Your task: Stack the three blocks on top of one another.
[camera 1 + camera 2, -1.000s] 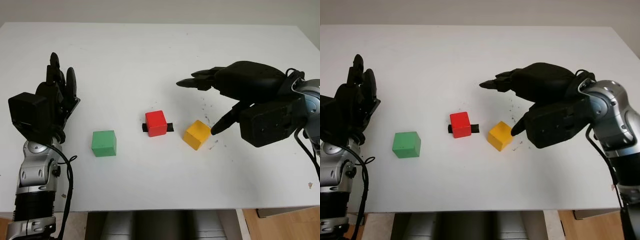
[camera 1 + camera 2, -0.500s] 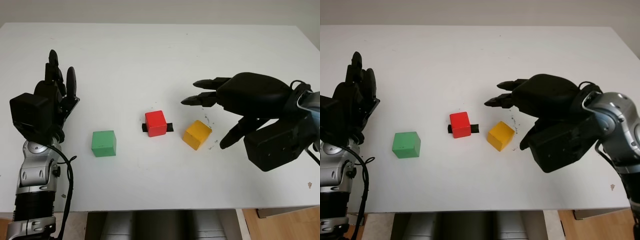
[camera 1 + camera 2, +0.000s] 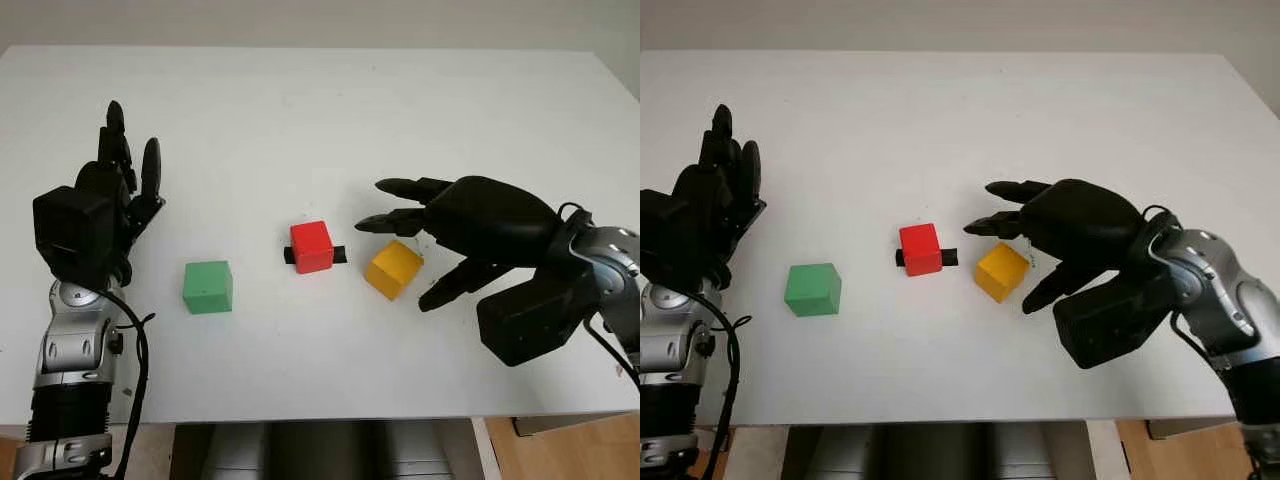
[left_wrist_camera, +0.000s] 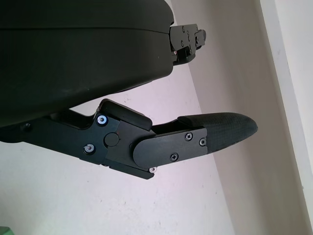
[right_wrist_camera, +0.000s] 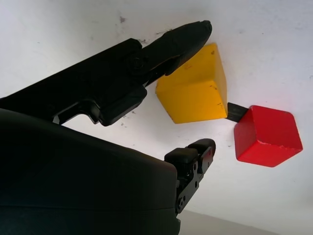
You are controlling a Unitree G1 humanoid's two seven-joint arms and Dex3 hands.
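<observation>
Blocks: matte cubes, yellow block (image 3: 393, 269) | right hand (image 3: 440, 225) spread around, untouched | left hand (image 3: 110, 190) open

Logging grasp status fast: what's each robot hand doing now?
Left robot hand: open, raised left of the green block.
Right robot hand: open around the yellow block, holding nothing.

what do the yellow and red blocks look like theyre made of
Yellow block: probably painted wood; matte, with small dark scuffs and worn edges. Red block: likely the same, with an even matte coat and softly rounded corners. Solid plastic can't be ruled out for either.
</observation>
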